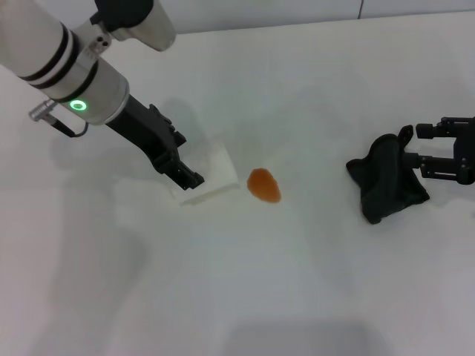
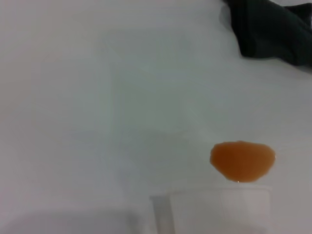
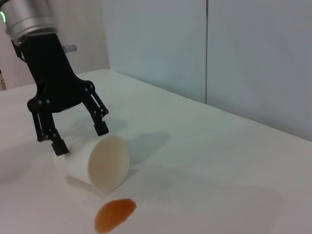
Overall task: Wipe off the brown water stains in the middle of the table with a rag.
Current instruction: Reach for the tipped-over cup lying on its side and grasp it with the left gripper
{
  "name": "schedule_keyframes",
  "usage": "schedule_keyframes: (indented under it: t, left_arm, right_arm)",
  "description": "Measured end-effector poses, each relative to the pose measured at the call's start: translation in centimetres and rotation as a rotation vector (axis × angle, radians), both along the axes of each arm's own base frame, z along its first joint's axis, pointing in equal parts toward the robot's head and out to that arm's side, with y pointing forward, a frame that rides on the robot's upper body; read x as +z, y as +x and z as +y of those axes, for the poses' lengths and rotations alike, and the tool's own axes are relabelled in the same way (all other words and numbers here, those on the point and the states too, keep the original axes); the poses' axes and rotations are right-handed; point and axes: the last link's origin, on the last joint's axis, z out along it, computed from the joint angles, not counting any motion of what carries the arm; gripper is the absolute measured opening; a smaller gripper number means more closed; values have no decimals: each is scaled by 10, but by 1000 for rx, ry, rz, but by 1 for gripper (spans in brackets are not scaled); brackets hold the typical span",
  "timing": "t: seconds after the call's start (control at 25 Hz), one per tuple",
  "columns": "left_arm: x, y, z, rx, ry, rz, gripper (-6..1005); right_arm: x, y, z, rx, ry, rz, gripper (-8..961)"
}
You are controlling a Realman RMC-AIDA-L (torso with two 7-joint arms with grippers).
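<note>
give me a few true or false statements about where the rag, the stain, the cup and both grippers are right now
1. The rag lies on top of the brown water stain. False: they are apart, and the stain is uncovered.
2. A white cup lies on its side on the table, its mouth toward the stain. True.
3. The left gripper is clamped shut on the cup. False: it is open, its fingers spread above the cup without touching it.
4. The right gripper is at the rag's edge, on the side away from the stain. True.
5. The stain has been wiped into a long streak. False: it is one compact oval blot.
</note>
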Motion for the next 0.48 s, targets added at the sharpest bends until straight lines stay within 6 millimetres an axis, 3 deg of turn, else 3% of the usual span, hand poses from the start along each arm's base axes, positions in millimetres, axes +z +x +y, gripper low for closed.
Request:
schedule_keyframes:
  t: [0.48]
  left_arm:
    - [-7, 2, -1, -9, -4, -11, 799]
  right_arm:
    - [0, 0, 1, 2, 0, 0, 607]
